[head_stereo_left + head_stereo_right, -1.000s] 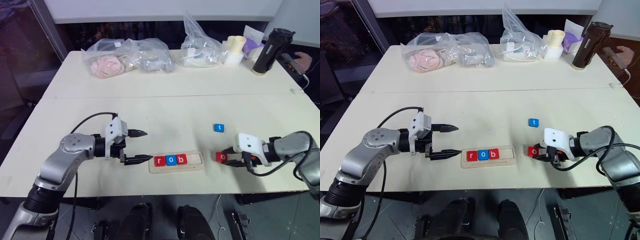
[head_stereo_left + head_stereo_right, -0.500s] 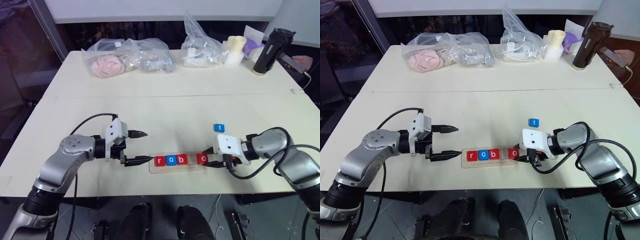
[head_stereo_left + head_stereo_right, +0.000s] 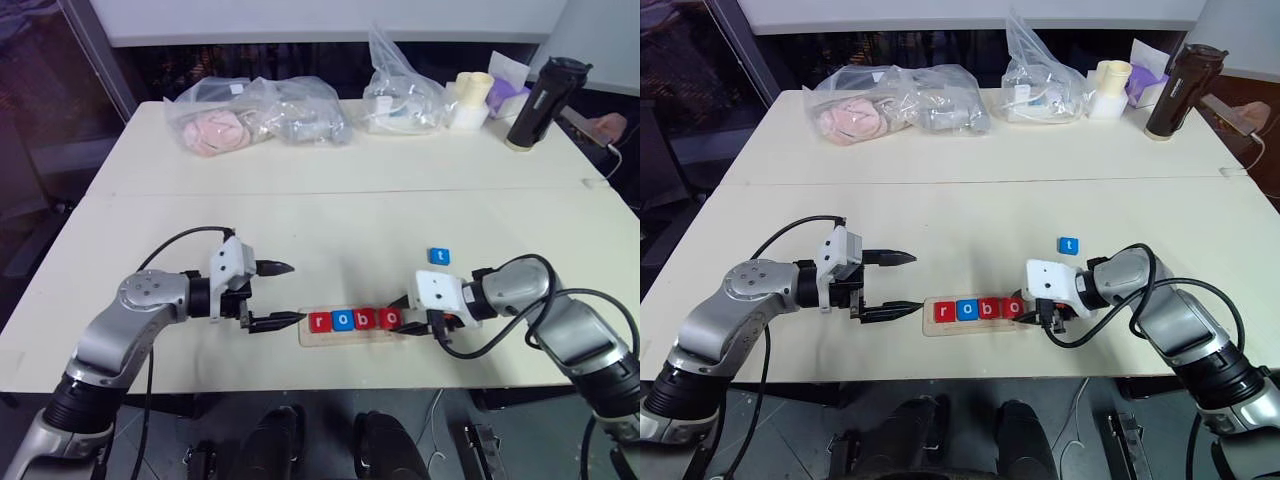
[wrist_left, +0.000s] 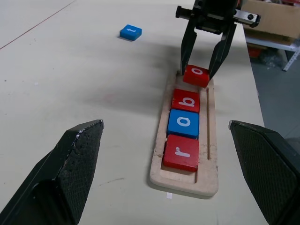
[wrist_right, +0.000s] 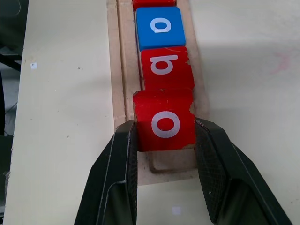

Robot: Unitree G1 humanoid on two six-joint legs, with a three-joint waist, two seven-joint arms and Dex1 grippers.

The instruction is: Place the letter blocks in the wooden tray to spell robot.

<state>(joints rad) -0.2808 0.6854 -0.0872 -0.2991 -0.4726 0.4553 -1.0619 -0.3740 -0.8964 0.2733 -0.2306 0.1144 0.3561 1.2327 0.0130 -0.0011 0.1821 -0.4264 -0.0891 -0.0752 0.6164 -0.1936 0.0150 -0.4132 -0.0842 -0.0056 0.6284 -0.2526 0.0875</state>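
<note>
A: Where's the right gripper (image 4: 205,70)?
B: Angled down, clamping the red o block (image 5: 165,121) over the wooden tray (image 4: 211,154), beside b.
A: And the left gripper (image 3: 272,294)?
B: Level, jaws wide, tray ahead; the blue t block (image 3: 439,256) lies well apart.

Right claw pinching the red "o" block over the wooden tray

The right claw (image 5: 165,140) grips a red "o" block (image 5: 164,121) between its two black fingers (image 5: 123,154), one pressed to each side. The block sits at the tray's near end, over the slot of the wooden tray (image 5: 117,70), close to the red "b" block (image 5: 167,67). Beyond the "b" lies a blue "o" block (image 5: 159,26), in line along the slot. The tray rests on a pale worktop (image 5: 65,93).
</note>
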